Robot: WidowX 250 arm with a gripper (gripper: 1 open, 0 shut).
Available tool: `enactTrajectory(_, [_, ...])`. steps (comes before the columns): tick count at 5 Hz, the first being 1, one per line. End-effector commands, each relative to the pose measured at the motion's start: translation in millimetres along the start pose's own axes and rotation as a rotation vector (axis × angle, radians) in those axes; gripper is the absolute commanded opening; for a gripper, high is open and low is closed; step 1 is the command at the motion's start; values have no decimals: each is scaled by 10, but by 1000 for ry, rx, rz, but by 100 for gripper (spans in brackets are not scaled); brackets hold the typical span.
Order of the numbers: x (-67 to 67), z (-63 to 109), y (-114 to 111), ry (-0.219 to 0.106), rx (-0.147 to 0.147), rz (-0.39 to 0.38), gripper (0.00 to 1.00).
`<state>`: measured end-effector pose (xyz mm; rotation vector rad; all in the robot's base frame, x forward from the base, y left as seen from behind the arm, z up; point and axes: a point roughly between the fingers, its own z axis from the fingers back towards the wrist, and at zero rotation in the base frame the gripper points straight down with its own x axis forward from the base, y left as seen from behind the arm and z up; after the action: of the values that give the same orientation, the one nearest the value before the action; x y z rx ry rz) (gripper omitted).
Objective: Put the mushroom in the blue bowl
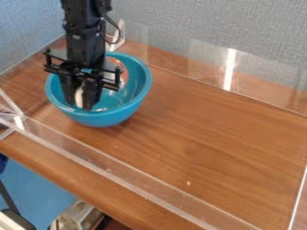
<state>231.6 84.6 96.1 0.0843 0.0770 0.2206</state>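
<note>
Your claw (82, 88) is down in the blue bowl (128, 101), below the rim. It is closed on the mushroom (81, 97). You can see a small pale bit of the mushroom between the black tips, and some orange and white of it behind the claw, inside the bowl. Some of it is hidden, and you can't tell if it touches the bottom.

The black arm (84, 29) comes down from the top and covers the back left part of the bowl. The bowl sits upright on the brown wood surface (198, 135), over at the left side of the view.

Look out for the see-through wall (120, 181) along the front edge. It passes close to the front of the bowl. Another clear wall (246, 79) runs along the back, with a bright shiny streak on it. Behind that is a bumpy gray wall (264, 36).

Down low at the left, past the surface, there's a pale machine part (77, 216) near some blue.
</note>
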Motion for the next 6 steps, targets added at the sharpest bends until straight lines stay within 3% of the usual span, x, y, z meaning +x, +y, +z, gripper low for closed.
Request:
enactTrajectory(1, [-109, 243, -51, -47, 12, 17, 100])
enactTrajectory(2, [-154, 257, -52, -48, 15, 29, 100])
enactTrajectory(3, [-108, 218, -30, -58, 17, 49, 100])
enactTrajectory(5, [245, 109, -61, -80, 24, 5, 100])
enactTrajectory(6, [266, 12, -90, -91, 30, -53, 100])
